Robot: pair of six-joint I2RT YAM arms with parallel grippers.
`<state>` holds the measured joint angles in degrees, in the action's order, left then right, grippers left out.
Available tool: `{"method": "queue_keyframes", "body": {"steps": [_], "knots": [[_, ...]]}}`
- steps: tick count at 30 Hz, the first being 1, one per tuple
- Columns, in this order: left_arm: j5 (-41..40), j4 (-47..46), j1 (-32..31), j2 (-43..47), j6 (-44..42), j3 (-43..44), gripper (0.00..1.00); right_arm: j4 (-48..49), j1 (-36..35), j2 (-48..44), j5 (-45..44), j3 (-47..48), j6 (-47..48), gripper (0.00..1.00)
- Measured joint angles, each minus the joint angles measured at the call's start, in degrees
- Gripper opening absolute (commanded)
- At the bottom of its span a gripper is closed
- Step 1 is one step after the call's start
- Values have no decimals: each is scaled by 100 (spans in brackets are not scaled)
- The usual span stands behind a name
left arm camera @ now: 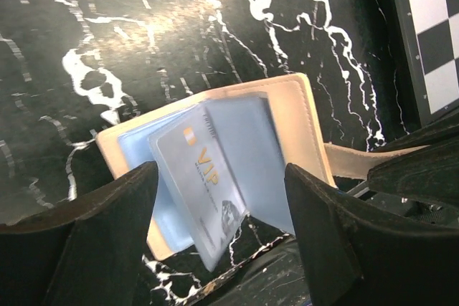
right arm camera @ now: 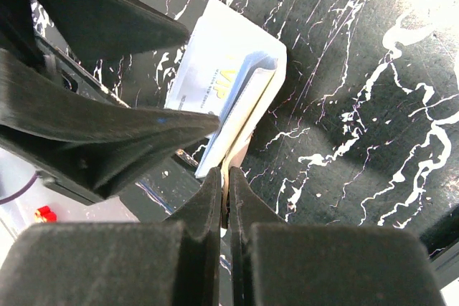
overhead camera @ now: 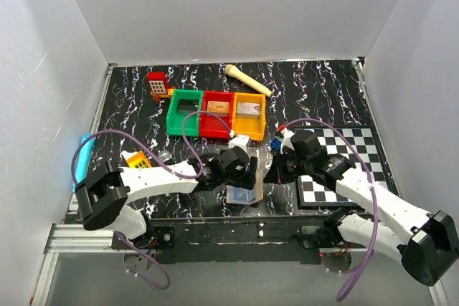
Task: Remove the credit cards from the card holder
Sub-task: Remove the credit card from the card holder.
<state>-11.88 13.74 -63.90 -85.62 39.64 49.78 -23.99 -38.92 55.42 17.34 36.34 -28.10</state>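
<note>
Table [overhead camera: 323, 98]: black with white veining.

Card holder [left arm camera: 305, 127]: is held open in the air near the front edge of the table, between the two wrists. Tan rim and pale blue-grey lining face up (in the top view the left wrist covers part of it).

Card [left arm camera: 204, 191]: pale blue-grey, printed "VIP", with a small orange mark near its upper corner. It sits tilted across the lining, and its lower end reaches past the holder's near rim. I cannot tell how much of it is inside the pocket.

Left gripper [left arm camera: 221, 180]: jaws apart, one finger on each side of the card, over the open holder. There is a clear gap between the card and the finger on the right of the wrist view. The other finger is close to the card's edge; contact cannot be told. Nothing is clamped.

Right gripper [right arm camera: 224, 188]: jaws together, clamped on a thin tan flap at the edge of the card holder. The flap runs straight into the seam between the two fingers. The left gripper's fingers show just beside it in the right wrist view.

Elsewhere: green bin [overhead camera: 172, 116], red bin [overhead camera: 215, 132] and orange bin [overhead camera: 249, 134] stand in a touching row mid-table, behind the holder and apart from it. Chequered board [overhead camera: 358, 141] lies at the right, partly under the right arm
</note>
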Motion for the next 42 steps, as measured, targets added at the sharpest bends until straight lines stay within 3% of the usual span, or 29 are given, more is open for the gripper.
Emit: {"method": "queue_keyframes", "body": {"steps": [7,14,17,18,22,26,33,37,42], "knots": [[-863,542,0,990,127,-136,75,-7,0,-33,0,0,4,1],[-1043,439,2,1309,94,-297,57,-7,0,-31,-7,0,2,1],[-826,284,2,1016,33,-354,51,-70,0,-37,-101,0,0,34],[-750,216,2,892,9,-354,49,-138,0,-52,-162,0,-9,41],[-470,81,17,509,-76,-356,46,-518,0,-319,-511,0,-13,55],[-251,-101,118,533,-94,-457,42,-977,0,-713,-809,114,-7,52],[295,-686,459,844,-59,-881,33,-549,0,-625,-160,404,-153,23],[758,-1209,645,804,28,-1086,24,461,-4,92,385,94,-481,22],[1231,-1652,706,472,179,-1141,20,1390,-11,1054,732,-601,-861,30]]}}
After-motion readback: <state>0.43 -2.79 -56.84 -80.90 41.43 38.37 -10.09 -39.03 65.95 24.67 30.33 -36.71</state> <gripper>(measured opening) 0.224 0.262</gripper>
